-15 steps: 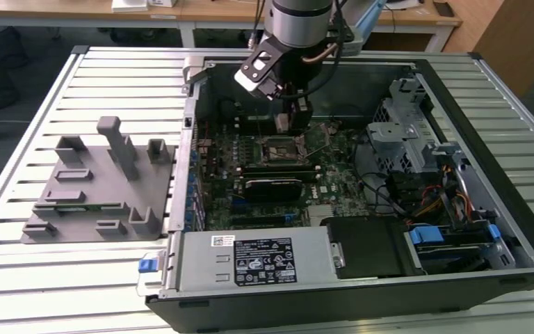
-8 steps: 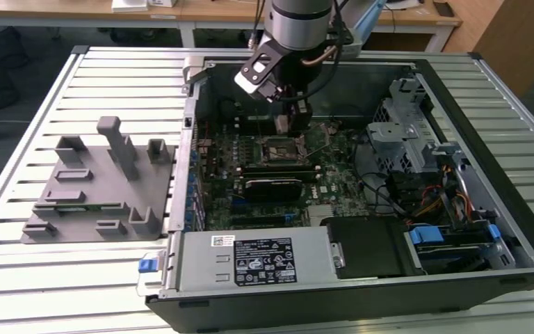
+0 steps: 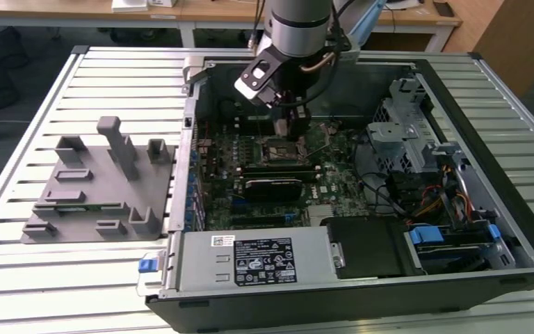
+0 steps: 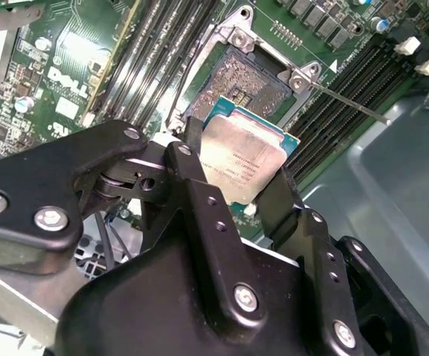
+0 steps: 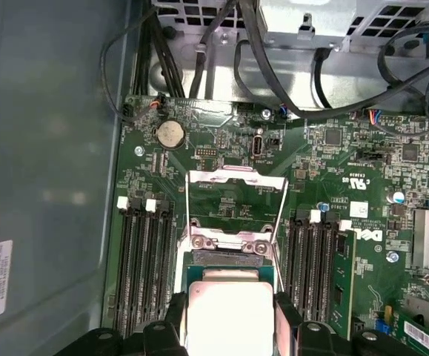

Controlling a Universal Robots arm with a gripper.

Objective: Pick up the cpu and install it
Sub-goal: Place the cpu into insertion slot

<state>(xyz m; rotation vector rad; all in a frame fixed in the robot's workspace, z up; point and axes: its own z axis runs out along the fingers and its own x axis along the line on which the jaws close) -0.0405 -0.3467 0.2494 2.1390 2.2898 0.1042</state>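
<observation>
In both wrist views the cpu (image 4: 247,159) (image 5: 229,311), a flat square chip with a silvery top and a green rim, is clamped between two black fingers (image 4: 192,159) (image 5: 285,315). My gripper (image 4: 235,169) (image 5: 230,320) is shut on it. It hangs just above the open socket (image 4: 255,78) on the green motherboard, tilted slightly in the second wrist view. The socket's metal load plate (image 5: 236,200) is flipped up. In the exterior view my gripper (image 3: 284,129) reaches down into the open computer case over the socket (image 3: 281,149).
A thin metal lever (image 4: 347,100) sticks out beside the socket. Memory slots (image 5: 147,267) flank it on both sides. The case holds a power supply (image 3: 248,261), a drive cage (image 3: 406,132) and cables. A grey fixture (image 3: 100,188) sits on the slatted table at the exterior view's left.
</observation>
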